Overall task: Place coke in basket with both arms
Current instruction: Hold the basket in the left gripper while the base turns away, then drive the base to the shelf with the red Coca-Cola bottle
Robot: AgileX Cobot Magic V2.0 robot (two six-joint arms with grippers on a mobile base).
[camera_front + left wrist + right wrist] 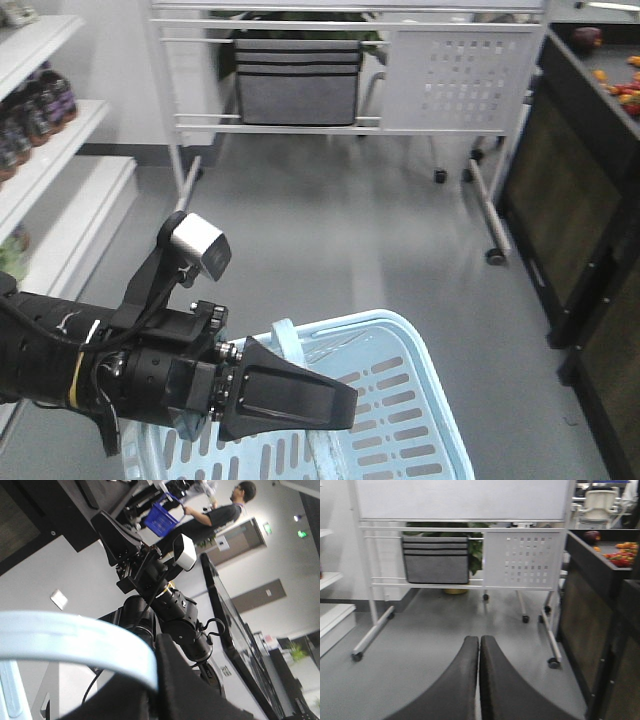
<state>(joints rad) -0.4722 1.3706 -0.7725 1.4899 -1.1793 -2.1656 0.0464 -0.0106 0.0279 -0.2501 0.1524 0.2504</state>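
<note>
The light blue basket point(440, 400) fills the bottom of the front view, and no bottle shows in the part of it I can see. Its flat handle point(288, 340) runs under my left gripper, which hangs over the basket, shut. In the right wrist view the right gripper point(479, 640) has its fingers pressed together, with bare floor beyond. My left gripper point(152, 680) is shut on the basket handle point(75, 635), a pale blue band crossing the left wrist view. The right arm's camera point(185, 550) shows above it. The coke is out of view.
A wheeled whiteboard stand point(350, 125) with a grey bag point(297, 80) is ahead. White shelves point(60, 180) with dark bottles point(40, 105) line the left. A black counter point(580, 180) with fruit stands at the right. A person point(220, 510) carries a dark blue basket.
</note>
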